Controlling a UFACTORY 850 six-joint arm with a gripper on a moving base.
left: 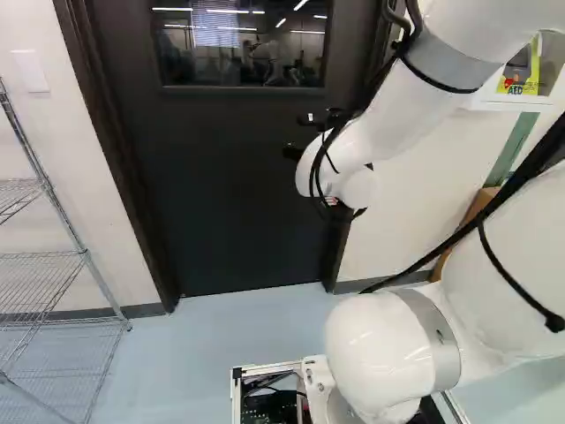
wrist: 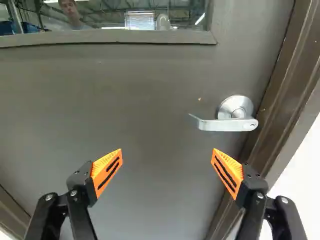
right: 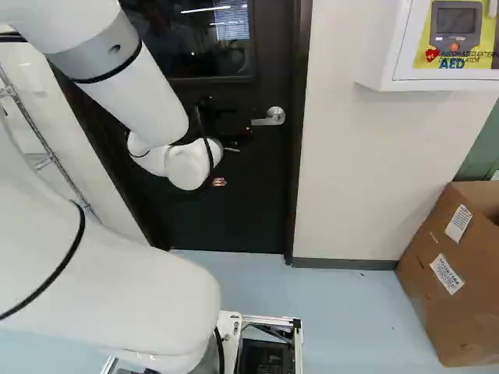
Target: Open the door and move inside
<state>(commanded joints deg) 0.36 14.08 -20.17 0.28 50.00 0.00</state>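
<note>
The pincer (wrist: 167, 154) is spread wide, with its orange pads (wrist: 107, 171) far apart and nothing pinched between them. The door (wrist: 145, 95) is shut in front of it. The handle (wrist: 227, 124) is a shiny bar on the door, ahead of the pincer and closer to the finger by the door frame (wrist: 272, 100). In the right base view it sits just past the pincer, near the door's edge.

The handle looks hard and smooth, so it won't squash, but it could be slippery. It will likely feel a bit stiff, as if a spring pushes back. The round part by the frame should stay put while the bar swings down. The best place to take hold is near the bar's thin, free end, because pushing there should be easiest. A grip too close to the round part would make it hard work, and one right at the tip might slide off. The door looks big and heavy, so it should be moved slowly. I can't tell if it needs a push or a pull
</note>
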